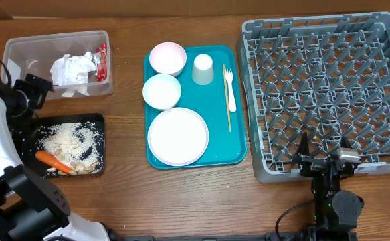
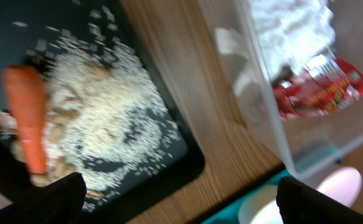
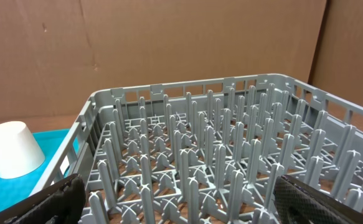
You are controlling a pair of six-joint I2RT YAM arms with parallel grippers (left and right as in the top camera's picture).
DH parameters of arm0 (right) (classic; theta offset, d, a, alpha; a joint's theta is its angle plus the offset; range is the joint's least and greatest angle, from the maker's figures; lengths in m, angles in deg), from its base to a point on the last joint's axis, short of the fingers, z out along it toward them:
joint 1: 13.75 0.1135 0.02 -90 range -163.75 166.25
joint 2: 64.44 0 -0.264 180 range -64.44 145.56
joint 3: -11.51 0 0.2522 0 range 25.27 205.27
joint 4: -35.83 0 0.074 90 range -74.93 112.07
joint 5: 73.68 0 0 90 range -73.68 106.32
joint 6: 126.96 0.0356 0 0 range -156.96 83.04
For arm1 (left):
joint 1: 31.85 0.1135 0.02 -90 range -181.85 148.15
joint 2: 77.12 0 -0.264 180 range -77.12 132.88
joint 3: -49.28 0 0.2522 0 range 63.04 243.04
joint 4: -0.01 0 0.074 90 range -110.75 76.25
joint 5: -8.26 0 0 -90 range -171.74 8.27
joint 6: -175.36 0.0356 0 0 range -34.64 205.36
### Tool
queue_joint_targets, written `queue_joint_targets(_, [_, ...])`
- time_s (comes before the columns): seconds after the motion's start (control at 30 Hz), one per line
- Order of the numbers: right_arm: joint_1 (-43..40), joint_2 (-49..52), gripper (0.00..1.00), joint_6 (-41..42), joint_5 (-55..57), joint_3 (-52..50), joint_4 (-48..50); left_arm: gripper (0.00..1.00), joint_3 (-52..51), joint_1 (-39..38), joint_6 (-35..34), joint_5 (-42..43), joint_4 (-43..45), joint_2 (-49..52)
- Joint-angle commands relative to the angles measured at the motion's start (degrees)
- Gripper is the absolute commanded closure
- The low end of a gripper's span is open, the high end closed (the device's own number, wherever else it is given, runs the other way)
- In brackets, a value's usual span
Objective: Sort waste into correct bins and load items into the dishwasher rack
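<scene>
- left gripper (image 2: pixel 181 198) over the strip of table between black tray (image 1: pixel 100 120) and clear tub (image 1: pixel 21 47); fingers wide apart, holding nothing
- carrot (image 1: pixel 51 160) and rice scraps (image 1: pixel 71 139) in the black tray; napkin (image 1: pixel 72 68) and red wrapper (image 1: pixel 102 61) in the tub
- plate (image 1: pixel 178 136), two bowls (image 1: pixel 167 58), cup (image 1: pixel 203 68) (mouth down), fork (image 1: pixel 230 90), stick (image 1: pixel 225 107) all on teal tray (image 1: pixel 240 144)
- right gripper (image 3: pixel 181 190) at near edge of rack (image 1: pixel 328 94); fingers apart

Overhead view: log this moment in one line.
napkin, wrapper: clear tub; carrot, rice: black tray; dishes: teal tray; rack: empty; left gripper: open; right gripper: open
</scene>
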Motion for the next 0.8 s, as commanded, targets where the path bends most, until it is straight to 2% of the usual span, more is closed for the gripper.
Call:
queue_joint_targets(0.0, [-0.13, -0.46, 0.00, -0.44, 0.83, -0.59, 0.39, 0.00, 0.61, 0.31, -1.81, -8.09, -0.17, -1.97])
queue_joint_targets(0.07, [-0.13, -0.46, 0.00, 0.04, -2.16, -0.59, 2.34, 0.00, 0.59, 0.20, -1.84, -8.70, -0.20, -1.97])
queue_joint_targets(0.13, [-0.13, -0.46, 0.00, 0.04, -11.80, -0.59, 6.69, 0.00, 0.59, 0.20, -1.84, -8.68, -0.17, -1.97])
queue_joint_targets(0.2, [-0.13, -0.46, 0.00, 0.04, -23.98, -0.59, 11.67, 0.00, 0.59, 0.17, -1.86, -8.70, -0.17, -1.97])
queue_joint_targets(0.27, [-0.13, -0.46, 0.00, 0.04, -43.65, -0.59, 21.29, 0.00, 0.59, 0.17, -1.84, -8.70, -0.15, -1.97])
queue_joint_targets(0.33, [-0.13, -0.46, 0.00, -0.04, -59.32, -0.59, 26.03, 0.00, 0.59, 0.17, -1.86, -8.70, -0.15, -1.97])
queue_joint_targets(0.43, [-0.13, -0.46, 0.00, -0.02, -64.67, -0.59, 29.59, 0.00, 0.59, 0.17, -1.86, -8.70, -0.15, -1.97])
queue_joint_targets(0.53, [-0.13, -0.46, 0.00, 0.09, -63.58, -0.59, 30.14, 0.00, 0.59, 0.17, -1.84, -8.70, -0.15, -1.97])
queue_joint_targets(0.63, [-0.13, -0.46, 0.00, 10.40, -57.68, -0.57, 31.78, 0.00, 0.59, 0.17, -1.84, -8.70, -0.15, -1.97])
queue_joint_targets(0.77, [-0.13, -0.35, 0.00, 14.25, -52.85, 1.57, 31.61, 0.00, 0.59, 0.17, -1.84, -8.70, -0.15, -1.97])
